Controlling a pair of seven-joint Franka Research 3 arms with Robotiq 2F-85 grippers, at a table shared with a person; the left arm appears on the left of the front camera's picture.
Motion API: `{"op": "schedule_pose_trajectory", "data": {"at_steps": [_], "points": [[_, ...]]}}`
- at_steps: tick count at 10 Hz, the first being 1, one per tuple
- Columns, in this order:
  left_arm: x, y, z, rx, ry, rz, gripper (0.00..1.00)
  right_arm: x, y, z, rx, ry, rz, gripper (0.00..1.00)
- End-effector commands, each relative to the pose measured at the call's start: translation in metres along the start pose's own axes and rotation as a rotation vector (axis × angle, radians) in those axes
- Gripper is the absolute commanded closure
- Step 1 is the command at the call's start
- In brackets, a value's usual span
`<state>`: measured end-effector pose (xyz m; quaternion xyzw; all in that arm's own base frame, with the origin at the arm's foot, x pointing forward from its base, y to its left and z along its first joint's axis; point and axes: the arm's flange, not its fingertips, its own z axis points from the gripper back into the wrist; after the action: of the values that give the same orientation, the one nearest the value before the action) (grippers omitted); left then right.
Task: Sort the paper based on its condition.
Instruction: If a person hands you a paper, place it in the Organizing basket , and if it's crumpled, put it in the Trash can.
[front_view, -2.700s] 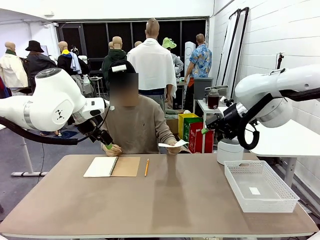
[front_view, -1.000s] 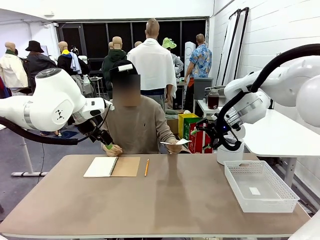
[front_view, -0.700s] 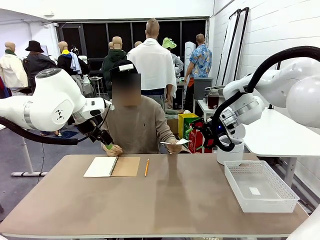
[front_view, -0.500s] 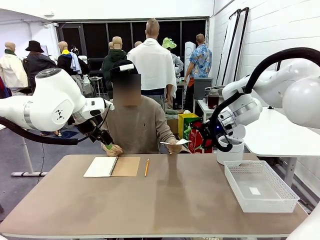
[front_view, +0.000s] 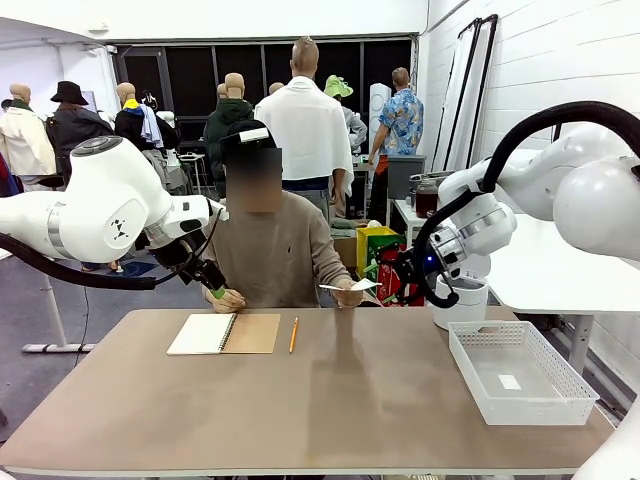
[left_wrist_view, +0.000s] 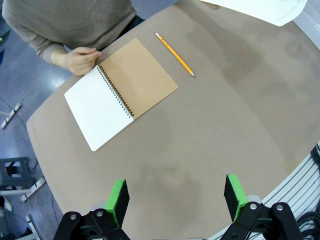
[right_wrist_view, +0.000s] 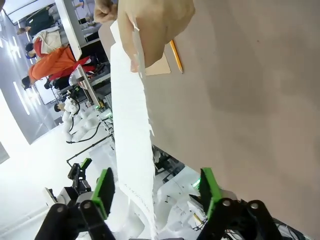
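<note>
The paper is held above the far edge of the tabletop, pinched in the person's hand. The right gripper is at its free end, jaws apart with the sheet's edge between them, unclamped. The left gripper, jaws also apart, hovers near the far left edge by the open notebook.
</note>
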<state>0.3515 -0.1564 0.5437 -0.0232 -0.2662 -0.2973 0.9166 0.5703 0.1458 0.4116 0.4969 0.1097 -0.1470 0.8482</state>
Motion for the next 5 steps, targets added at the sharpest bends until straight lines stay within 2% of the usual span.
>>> {"op": "schedule_pose_trajectory", "data": {"at_steps": [1, 5], "points": [[-0.0004, 0.0017, 0.0003, 0.007, 0.001, -0.006, 0.0, 0.0069, 0.0077, -0.0032, 0.028, 0.016, -0.033, 0.28], [-0.0004, 0.0017, 0.0003, 0.007, 0.001, -0.006, 0.0, 0.0098, 0.0072, -0.0056, 0.026, 0.006, -0.051, 0.93]]}}
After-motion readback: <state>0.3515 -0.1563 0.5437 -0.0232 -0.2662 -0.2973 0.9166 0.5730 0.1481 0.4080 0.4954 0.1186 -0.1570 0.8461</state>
